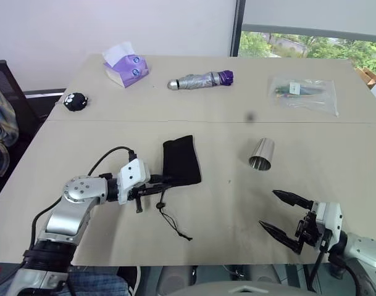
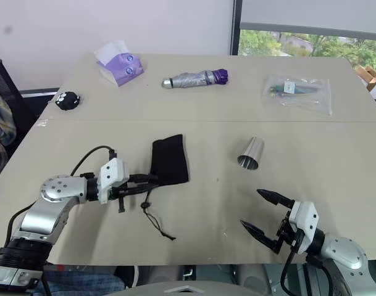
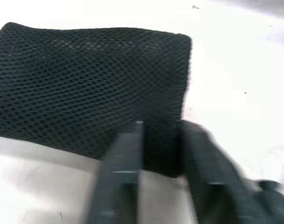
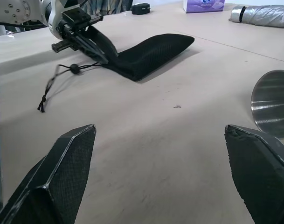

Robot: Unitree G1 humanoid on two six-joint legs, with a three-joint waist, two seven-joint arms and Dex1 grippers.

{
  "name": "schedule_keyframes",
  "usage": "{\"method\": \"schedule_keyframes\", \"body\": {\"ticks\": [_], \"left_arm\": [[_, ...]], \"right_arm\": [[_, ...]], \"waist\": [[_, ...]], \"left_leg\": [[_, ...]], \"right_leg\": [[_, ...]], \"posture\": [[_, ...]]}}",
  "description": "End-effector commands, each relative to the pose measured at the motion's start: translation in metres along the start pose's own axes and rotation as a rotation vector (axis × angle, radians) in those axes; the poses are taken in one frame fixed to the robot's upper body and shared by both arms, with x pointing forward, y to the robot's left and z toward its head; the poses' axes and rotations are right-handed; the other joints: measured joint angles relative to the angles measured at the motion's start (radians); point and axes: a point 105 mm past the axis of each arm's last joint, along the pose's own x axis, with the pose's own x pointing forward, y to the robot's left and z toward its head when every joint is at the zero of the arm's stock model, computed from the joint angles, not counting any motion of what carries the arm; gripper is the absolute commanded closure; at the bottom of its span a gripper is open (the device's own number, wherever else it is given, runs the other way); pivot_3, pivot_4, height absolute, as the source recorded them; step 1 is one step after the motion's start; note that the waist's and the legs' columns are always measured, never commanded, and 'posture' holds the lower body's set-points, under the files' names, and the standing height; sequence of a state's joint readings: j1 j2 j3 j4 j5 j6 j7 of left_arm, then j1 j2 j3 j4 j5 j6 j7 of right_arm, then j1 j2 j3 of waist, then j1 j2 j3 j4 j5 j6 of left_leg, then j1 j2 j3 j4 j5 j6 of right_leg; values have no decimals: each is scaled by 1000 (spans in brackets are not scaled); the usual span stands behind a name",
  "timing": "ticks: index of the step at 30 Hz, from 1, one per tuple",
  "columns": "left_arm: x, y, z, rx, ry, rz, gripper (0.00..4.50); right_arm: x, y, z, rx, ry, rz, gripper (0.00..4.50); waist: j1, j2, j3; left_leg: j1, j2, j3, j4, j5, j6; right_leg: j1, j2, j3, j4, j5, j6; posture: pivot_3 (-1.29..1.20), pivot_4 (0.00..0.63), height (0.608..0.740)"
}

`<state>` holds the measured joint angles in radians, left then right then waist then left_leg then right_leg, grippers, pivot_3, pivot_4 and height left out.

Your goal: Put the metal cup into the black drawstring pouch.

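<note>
The black drawstring pouch [image 1: 181, 159] lies flat at the middle of the table. Its cord [image 1: 173, 219] trails toward the front edge. My left gripper [image 1: 165, 182] is closing on the pouch's near-left corner; in the left wrist view its fingers [image 3: 123, 154] stand on both sides of the mesh fabric [image 3: 86, 79]. To the pouch's right, well apart from it, the shiny metal cup [image 1: 262, 154] lies on its side with its open mouth toward me. Nearer the front edge, below the cup, my right gripper [image 1: 279, 213] stands open and empty, and the cup [image 4: 272, 102] shows beyond one fingertip.
Along the table's far side lie a purple tissue pack [image 1: 126, 66], a silver folded umbrella with a purple end [image 1: 200, 80] and a clear plastic bag [image 1: 302, 92]. A small round black dotted object [image 1: 76, 100] sits at the far left. Bare tabletop [image 1: 228, 185] separates pouch and cup.
</note>
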<state>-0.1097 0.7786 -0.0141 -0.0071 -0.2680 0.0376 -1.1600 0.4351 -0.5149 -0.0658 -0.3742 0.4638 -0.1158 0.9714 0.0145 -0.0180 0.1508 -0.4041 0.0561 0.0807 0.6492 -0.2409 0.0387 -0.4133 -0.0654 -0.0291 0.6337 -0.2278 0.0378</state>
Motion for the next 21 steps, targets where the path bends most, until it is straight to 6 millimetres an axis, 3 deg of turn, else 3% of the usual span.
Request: {"method": "schedule_keyframes", "body": {"ticks": [1, 4, 9, 12, 21], "left_arm": [[1, 1, 6, 37, -15, 5, 4435], [2, 0, 7, 32, -21, 16, 4435], [8, 3, 19, -35, -95, 69, 4435], [12, 9, 30, -111, -162, 125, 4435], [17, 22, 57, -284, -284, 222, 4435]], "right_arm": [[-1, -2, 10, -39, -27, -2, 0], [-1, -7, 12, -42, -37, -21, 0], [-3, -30, 12, -57, -37, -167, 0], [-2, -53, -1, -70, 48, -356, 0], [34, -76, 5, 8, -26, -508, 0]], "waist": [[0, 0, 0], [0, 0, 0], [0, -1, 0], [0, -1, -1], [-6, -1, -1]], "left_leg": [[0, 0, 0, 0, 0, 0], [0, 0, 0, 0, 0, 0], [0, 0, 0, 2, 0, 0], [0, 0, 0, 2, 0, 0], [2, -1, 0, 3, 0, 0]], "right_leg": [[0, 0, 0, 0, 0, 0], [0, 0, 0, 1, 0, 0], [0, 0, 0, 2, 0, 0], [0, 0, 0, 3, 0, 0], [0, 2, 2, 7, 0, -1]], "posture": [[0, 150, 740], [0, 150, 740], [0, 150, 740], [0, 150, 740], [0, 150, 740]]}}
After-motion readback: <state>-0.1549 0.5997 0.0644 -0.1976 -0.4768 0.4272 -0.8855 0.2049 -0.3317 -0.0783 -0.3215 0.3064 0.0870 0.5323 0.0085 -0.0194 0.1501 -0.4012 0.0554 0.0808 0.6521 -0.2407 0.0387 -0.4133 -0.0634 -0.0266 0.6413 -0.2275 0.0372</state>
